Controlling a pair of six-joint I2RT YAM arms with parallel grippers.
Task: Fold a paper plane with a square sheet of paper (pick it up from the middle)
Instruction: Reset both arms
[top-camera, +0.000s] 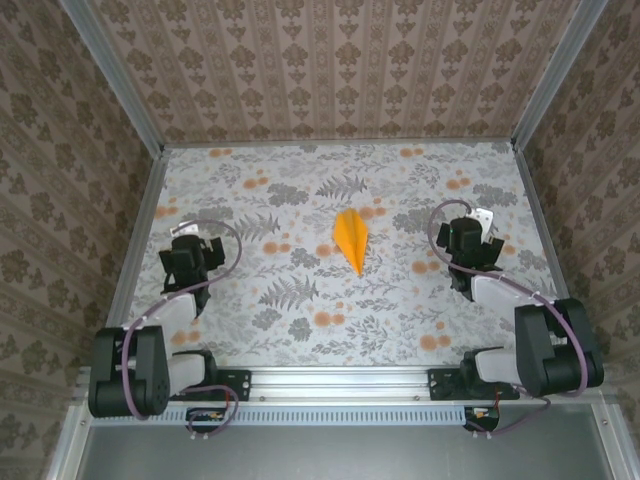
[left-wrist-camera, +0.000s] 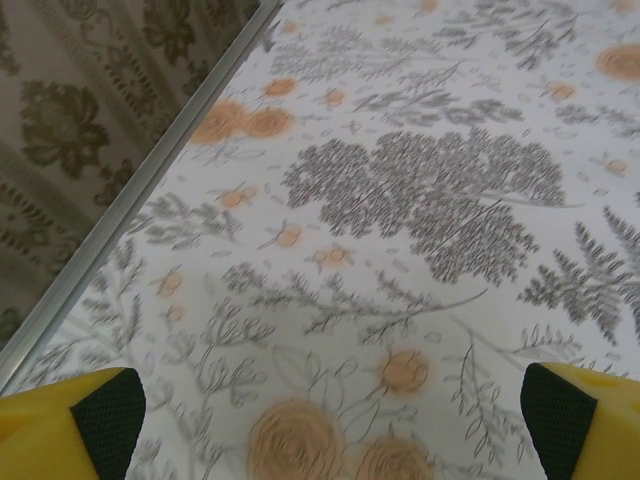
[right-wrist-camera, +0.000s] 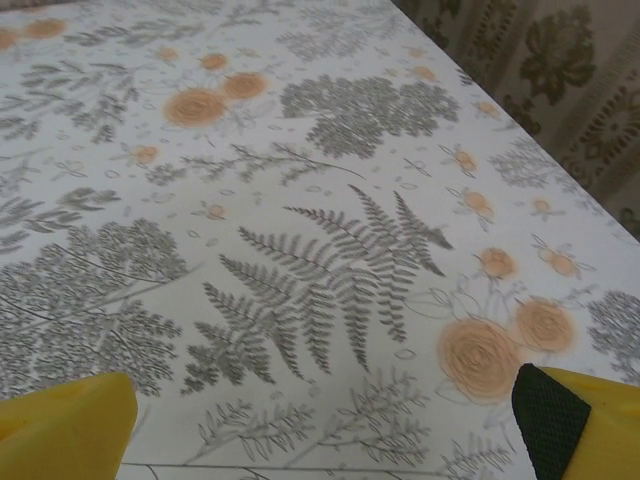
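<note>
Left arm: folded at lower left of the top view, left gripper (top-camera: 197, 240) raised over the table's left part. Jaws spread wide, nothing between them; the wrist view shows the yellow fingers (left-wrist-camera: 70, 425) in the bottom corners over bare cloth.

Right arm: mirrored at lower right, right gripper (top-camera: 472, 232) over the table's right part. Jaws equally wide, empty.

Paper plane (top-camera: 351, 238): flat at centre frame, between the grippers, apart from both, point toward the bottom of the frame.

Table (top-camera: 300, 180): grey-leaf cloth with orange flowers. Patterned brown walls (top-camera: 330, 70) on three sides; aluminium rail (top-camera: 340, 380) along the near edge.
</note>
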